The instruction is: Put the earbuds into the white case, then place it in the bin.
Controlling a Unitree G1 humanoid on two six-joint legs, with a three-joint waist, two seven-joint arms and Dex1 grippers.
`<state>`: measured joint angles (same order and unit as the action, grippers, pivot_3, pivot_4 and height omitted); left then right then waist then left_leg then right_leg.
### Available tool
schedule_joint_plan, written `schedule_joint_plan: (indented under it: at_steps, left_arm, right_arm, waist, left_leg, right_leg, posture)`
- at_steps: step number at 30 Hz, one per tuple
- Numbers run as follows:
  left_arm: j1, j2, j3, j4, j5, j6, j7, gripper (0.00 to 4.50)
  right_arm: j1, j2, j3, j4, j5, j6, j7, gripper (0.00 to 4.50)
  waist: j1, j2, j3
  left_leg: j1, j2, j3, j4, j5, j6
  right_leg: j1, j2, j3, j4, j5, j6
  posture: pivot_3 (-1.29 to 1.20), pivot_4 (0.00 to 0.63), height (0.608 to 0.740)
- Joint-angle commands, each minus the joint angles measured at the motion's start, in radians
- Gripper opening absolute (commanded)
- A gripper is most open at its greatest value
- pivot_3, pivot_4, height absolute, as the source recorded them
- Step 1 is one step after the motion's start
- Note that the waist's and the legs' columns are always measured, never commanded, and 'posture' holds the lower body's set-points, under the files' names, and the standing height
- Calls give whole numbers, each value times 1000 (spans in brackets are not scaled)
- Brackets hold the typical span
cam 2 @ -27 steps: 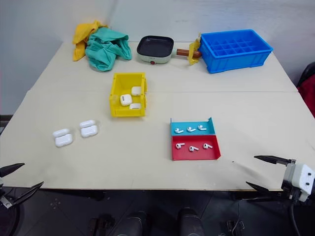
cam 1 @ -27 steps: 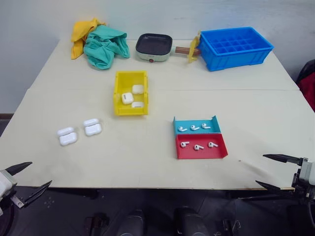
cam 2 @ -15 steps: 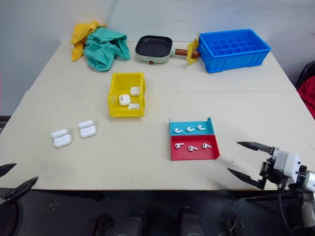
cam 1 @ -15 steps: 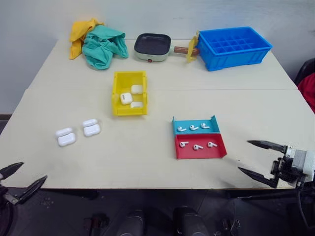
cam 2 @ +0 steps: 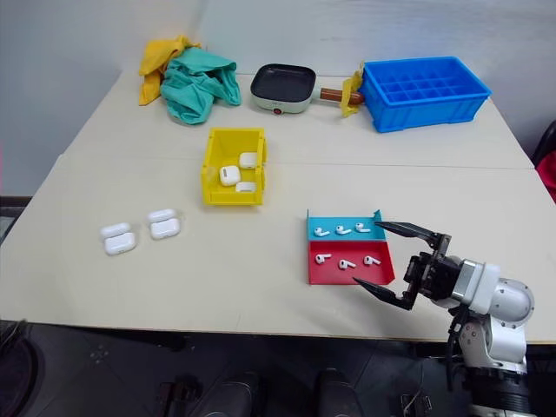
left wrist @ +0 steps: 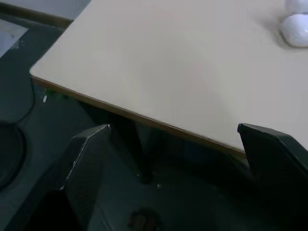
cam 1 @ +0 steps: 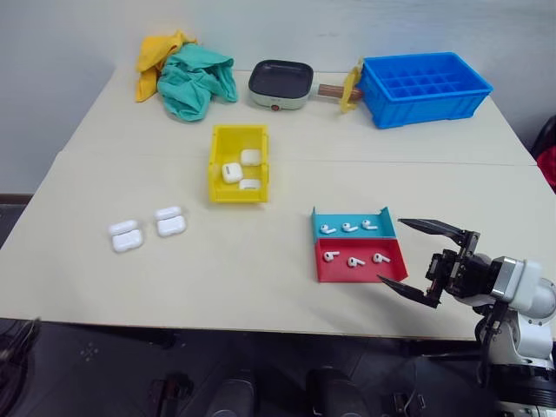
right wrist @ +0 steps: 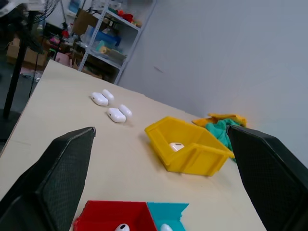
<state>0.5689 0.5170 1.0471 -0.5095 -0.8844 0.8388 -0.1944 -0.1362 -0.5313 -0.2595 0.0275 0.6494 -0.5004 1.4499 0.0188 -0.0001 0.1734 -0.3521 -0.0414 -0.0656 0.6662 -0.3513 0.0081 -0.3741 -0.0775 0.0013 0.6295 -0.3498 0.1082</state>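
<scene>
Several earbuds lie in two flat trays: three in the teal tray (cam 1: 349,228) and three in the red tray (cam 1: 354,259). Two white cases (cam 1: 126,235) (cam 1: 170,221) rest on the table at the left. Three more cases lie inside the yellow bin (cam 1: 237,165). My right gripper (cam 1: 389,250) is open and points left, its fingertips straddling the right end of the trays, holding nothing. The right wrist view looks past its fingers to the bin (right wrist: 187,147) and the cases (right wrist: 108,108). My left gripper (left wrist: 178,144) is open and empty, beyond the table's near left edge.
At the back stand a blue gridded crate (cam 1: 426,87), a small dark pan (cam 1: 280,82) with a wooden handle, and a heap of teal cloth (cam 1: 200,78) and yellow cloth (cam 1: 161,56). A seam crosses the table (cam 1: 261,287) behind the bin.
My right gripper has swung left from the table's front right edge to the right end of the trays, still open. My left gripper has moved almost out of the head views.
</scene>
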Motion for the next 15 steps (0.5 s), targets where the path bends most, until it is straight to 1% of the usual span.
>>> schedule_joint_plan:
  at_steps: [1,2,4,6,9,10,12,15]
  left_arm:
    - [-87,75,11,-133,-132,134,189,4458]
    - [-120,94,-1,-155,-157,168,246,4458]
    - [-252,124,-64,-181,-274,231,446,4458]
    - [-354,138,-131,-186,-361,272,616,4458]
    - [-457,148,-223,-180,-423,295,801,4458]
    - [-506,144,-269,-157,-433,312,882,4458]
    - [-611,118,-359,-109,-404,322,1001,4458]
    - [-714,73,-443,-42,-349,329,1102,4458]
  right_arm:
    - [-15,-10,-8,59,28,-15,53,4500]
    - [-19,-14,-10,77,31,-10,62,4500]
    - [-25,-27,-10,110,34,13,80,4500]
    - [-24,-38,-7,124,36,35,87,4500]
    - [-16,-46,-6,122,36,58,89,4500]
    - [-12,-48,-7,119,34,64,85,4500]
    - [0,-52,-8,109,30,74,74,4500]
    - [26,-53,-11,97,32,73,78,4500]
  waist:
    - [0,0,0]
    - [0,0,0]
    - [-1,2,-1]
    - [-1,2,-1]
    - [-9,2,-1]
    - [-12,2,-1]
    - [-14,2,-1]
    - [-15,2,-1]
  left_leg:
    - [0,0,0,0,0,0]
    - [0,0,0,0,0,0]
    - [0,0,0,0,0,-1]
    - [0,-1,0,0,0,-1]
    - [0,-1,0,1,1,-1]
    - [0,-1,0,1,1,-1]
    - [0,-1,0,2,1,-2]
    - [0,-1,-1,3,2,-3]
  right_leg:
    - [0,0,0,0,0,0]
    - [0,0,0,0,0,0]
    - [-1,0,0,2,0,0]
    - [-2,0,0,3,0,0]
    - [-3,0,0,8,0,0]
    - [-3,0,0,8,0,0]
    - [-4,1,0,8,0,0]
    - [-3,1,0,9,0,0]
  posture:
    - [0,150,740]
    - [0,150,740]
    - [0,150,740]
    - [0,150,740]
    - [0,150,740]
    - [0,150,740]
    - [0,150,740]
    - [0,150,740]
